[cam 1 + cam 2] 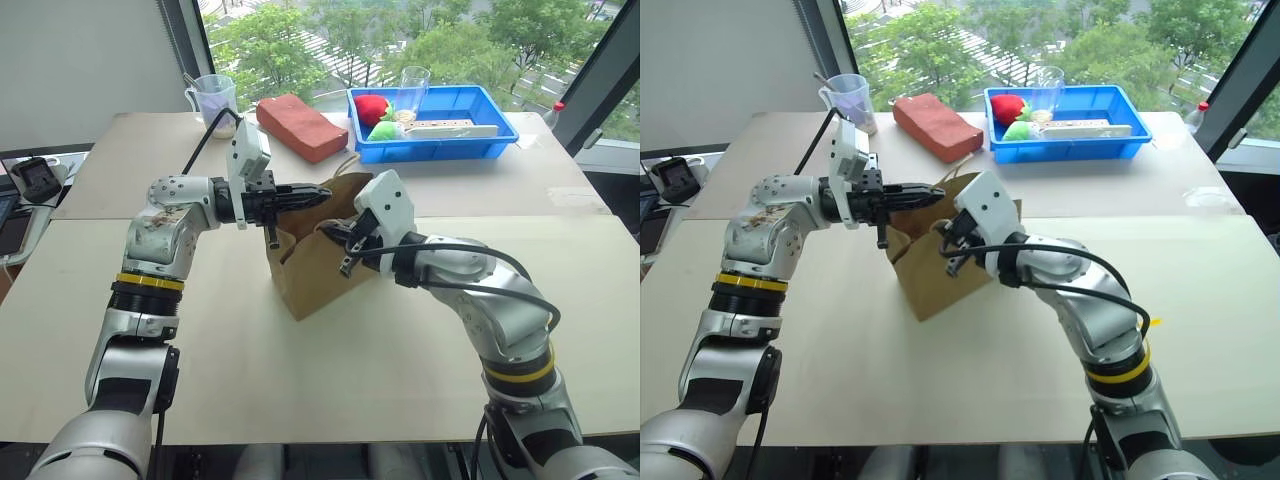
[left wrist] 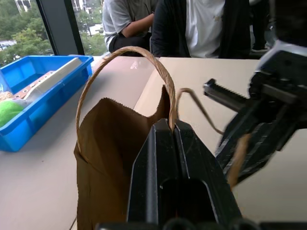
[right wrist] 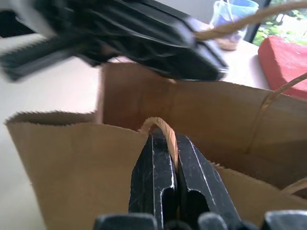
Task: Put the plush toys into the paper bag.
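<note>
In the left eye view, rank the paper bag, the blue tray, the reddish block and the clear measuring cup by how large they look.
1. blue tray
2. paper bag, close to the tray in apparent size and nearer the camera, so these two are unsure
3. reddish block
4. clear measuring cup

Paper bag [image 1: 310, 262]: inside hidden by its near wall and both grippers; contents cannot be told. Left gripper [image 3: 213, 62] blurred in right wrist view. Two people [image 2: 192, 24] beyond far table edge, cut off at the chest by the picture's top. Cup [image 1: 213, 100] at far left: contents too small to tell.
</note>
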You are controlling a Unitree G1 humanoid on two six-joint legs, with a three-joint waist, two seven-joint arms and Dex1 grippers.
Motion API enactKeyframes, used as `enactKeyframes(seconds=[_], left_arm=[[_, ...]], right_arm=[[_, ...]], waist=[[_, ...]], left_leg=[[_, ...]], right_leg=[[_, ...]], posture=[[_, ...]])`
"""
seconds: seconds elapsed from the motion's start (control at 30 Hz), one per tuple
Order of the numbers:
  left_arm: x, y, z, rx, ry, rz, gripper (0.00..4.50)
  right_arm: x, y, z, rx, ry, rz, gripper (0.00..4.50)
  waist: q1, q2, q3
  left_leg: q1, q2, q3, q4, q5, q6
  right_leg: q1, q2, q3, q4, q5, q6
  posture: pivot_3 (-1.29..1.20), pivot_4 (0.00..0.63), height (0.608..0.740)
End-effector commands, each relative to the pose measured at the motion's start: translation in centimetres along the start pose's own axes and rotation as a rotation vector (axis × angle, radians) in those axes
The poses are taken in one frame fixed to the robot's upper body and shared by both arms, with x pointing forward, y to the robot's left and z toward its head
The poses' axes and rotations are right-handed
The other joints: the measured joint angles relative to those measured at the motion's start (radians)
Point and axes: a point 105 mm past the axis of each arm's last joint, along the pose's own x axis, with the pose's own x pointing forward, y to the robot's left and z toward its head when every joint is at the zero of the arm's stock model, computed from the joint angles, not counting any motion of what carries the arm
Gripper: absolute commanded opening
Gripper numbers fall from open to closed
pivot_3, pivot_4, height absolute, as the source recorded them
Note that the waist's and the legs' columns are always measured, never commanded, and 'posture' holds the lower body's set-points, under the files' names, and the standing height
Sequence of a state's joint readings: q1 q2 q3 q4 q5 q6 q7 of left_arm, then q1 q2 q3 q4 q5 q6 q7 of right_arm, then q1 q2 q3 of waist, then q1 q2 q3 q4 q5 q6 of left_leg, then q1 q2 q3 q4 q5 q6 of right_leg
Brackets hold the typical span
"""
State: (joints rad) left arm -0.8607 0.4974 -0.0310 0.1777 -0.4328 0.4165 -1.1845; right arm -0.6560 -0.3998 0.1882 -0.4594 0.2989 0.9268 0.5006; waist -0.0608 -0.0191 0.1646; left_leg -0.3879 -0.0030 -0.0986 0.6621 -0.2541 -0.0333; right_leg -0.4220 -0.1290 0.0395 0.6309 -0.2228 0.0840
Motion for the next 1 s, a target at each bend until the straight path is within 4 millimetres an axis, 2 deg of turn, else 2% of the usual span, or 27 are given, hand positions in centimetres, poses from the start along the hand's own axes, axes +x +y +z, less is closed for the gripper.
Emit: enactKeyframes(seconds=[0.03, 0.13, 0.23, 0.3, 0.37, 0.47, 0.67, 0.83, 1.0], left_arm=[[-1.7, 0.0, 2.7, 0.042, -0.063, 0.077, 0.92], [-4.2, -0.7, 3.1, 0.055, -0.032, 0.139, 2.21], [-6.9, -1.3, 1.5, 0.051, 0.034, 0.229, 3.63], [-8.0, -2.2, 0.4, 0.016, 0.072, 0.233, 4.5], [-8.4, -3.5, -0.7, -0.007, 0.116, 0.201, 4.5], [-7.6, -4.9, -2.4, -0.017, 0.152, 0.166, 4.5], [-5.2, -6.5, -5.2, -0.036, 0.152, 0.165, 4.5], [-3.5, -6.0, -6.5, -0.015, 0.116, 0.23, 4.5], [-2.1, -5.2, -6.8, 0.033, 0.072, 0.298, 4.5]], right_arm=[[-1.0, -0.5, 1.7, -0.078, -0.044, 0.05, 0.0], [-2.1, -1.9, 2.2, -0.137, -0.024, 0.08, 0.89], [-2.6, -2.7, 2.5, -0.154, -0.006, 0.118, 2.02], [-2.5, -2.9, 2.5, -0.162, 0.002, 0.138, 2.68], [-2.4, -3.1, 2.4, -0.168, 0.006, 0.149, 3.36], [-2.3, -3.1, 2.4, -0.176, 0.013, 0.167, 4.4], [-2.0, -3.4, 2.3, -0.187, 0.024, 0.165, 4.46], [-2.0, -3.5, 2.4, -0.184, 0.025, 0.156, 4.46], [-2.0, -3.5, 2.7, -0.182, 0.019, 0.151, 4.46]], waist=[[-0.004, 0.0, 0.0], [-0.012, 0.0, 0.0], [-0.014, 0.0, 0.0], [-0.01, 0.0, 0.0], [-0.007, 0.0, 0.0], [0.012, 0.0, 0.0], [0.022, 0.0, 0.0], [0.02, 0.0, 0.0], [0.021, 0.0, 0.0]], left_leg=[[0.0, 0.0, 0.0, 0.0, 0.0, 0.0], [0.0, 0.0, 0.0, 0.0, 0.0, 0.0], [0.003, 0.0, 0.001, -0.001, -0.001, 0.001], [0.004, 0.001, 0.001, -0.002, -0.001, 0.001], [0.002, 0.001, 0.001, -0.002, -0.001, 0.001], [0.001, 0.0, 0.001, -0.001, -0.001, 0.001], [0.001, 0.0, 0.001, -0.001, 0.0, 0.001], [0.001, 0.0, 0.001, -0.001, 0.0, 0.001], [0.001, 0.0, 0.001, -0.001, 0.0, 0.001]], right_leg=[[0.0, 0.0, 0.0, 0.0, 0.0, 0.0], [0.0, 0.0, 0.0, 0.0, 0.0, 0.0], [0.0, 0.0, 0.001, 0.0, 0.0, 0.0], [0.0, 0.0, 0.001, 0.0, 0.0, 0.0], [0.0, 0.0, 0.001, 0.0, 0.0, 0.0], [0.001, 0.0, 0.001, -0.001, 0.0, 0.0], [0.001, 0.0, 0.001, -0.001, 0.0, 0.0], [0.0, 0.0, 0.001, -0.002, 0.0, 0.0], [0.001, 0.0, 0.001, -0.003, 0.0, 0.0]], posture=[[0.0, 0.15, 0.74], [0.0, 0.15, 0.74], [0.0, 0.15, 0.74], [0.0, 0.15, 0.74], [0.0, 0.15, 0.74], [0.0, 0.15, 0.74], [0.0, 0.15, 0.74], [0.0, 0.15, 0.74], [0.0, 0.15, 0.74]])
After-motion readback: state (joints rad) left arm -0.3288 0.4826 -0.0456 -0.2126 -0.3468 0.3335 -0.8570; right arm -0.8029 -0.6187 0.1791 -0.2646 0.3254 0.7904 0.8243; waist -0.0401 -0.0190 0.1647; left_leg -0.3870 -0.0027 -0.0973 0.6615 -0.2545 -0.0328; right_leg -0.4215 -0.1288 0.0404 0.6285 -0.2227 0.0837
